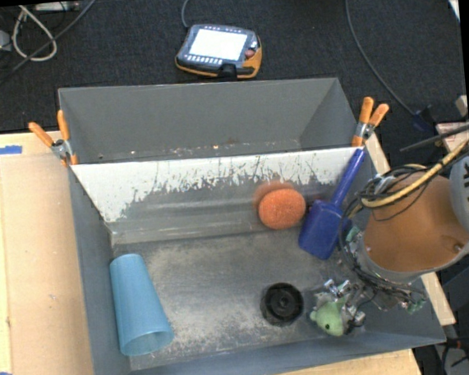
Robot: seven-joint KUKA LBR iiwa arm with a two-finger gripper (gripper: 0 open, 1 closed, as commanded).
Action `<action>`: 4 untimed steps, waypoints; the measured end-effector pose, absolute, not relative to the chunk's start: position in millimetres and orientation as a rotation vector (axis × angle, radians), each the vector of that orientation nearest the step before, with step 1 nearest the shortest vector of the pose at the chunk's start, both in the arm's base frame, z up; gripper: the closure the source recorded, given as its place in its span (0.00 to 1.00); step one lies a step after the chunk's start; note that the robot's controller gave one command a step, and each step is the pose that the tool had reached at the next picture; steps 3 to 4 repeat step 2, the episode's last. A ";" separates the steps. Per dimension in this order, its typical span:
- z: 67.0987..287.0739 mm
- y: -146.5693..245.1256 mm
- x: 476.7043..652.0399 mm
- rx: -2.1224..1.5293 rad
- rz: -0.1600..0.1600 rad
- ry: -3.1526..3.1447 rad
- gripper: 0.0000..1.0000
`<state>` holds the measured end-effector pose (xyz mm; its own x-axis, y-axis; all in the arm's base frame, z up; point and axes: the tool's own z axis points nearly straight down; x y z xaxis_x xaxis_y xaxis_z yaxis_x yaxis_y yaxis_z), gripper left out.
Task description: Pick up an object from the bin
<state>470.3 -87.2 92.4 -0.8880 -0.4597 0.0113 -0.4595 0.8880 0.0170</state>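
My gripper (345, 297) is low in the bin's front right corner, under the orange cover on the wrist. Right beside and partly beneath it lies a small pale green lumpy thing (328, 321), touching the metal of the gripper. A black round disc-like thing (281, 303) lies just left of the gripper on the bin floor. A dark blue scoop-shaped tool (327, 225) with a long handle leans against the right wall, just behind the gripper.
An orange ball (282, 206) rests at the foot of the back wall, next to the blue tool's head. A light blue plastic cup (138, 304) lies on its side at the front left. The arm covers the bin's right wall.
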 end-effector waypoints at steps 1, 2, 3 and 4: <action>113.7 -86.6 470.2 0.737 -0.024 -3.037 1.00; 139.4 -85.9 469.2 0.734 -0.028 -3.033 1.00; 139.4 -85.9 469.2 0.734 -0.028 -3.033 1.00; 139.4 -85.9 469.2 0.734 -0.028 -3.033 1.00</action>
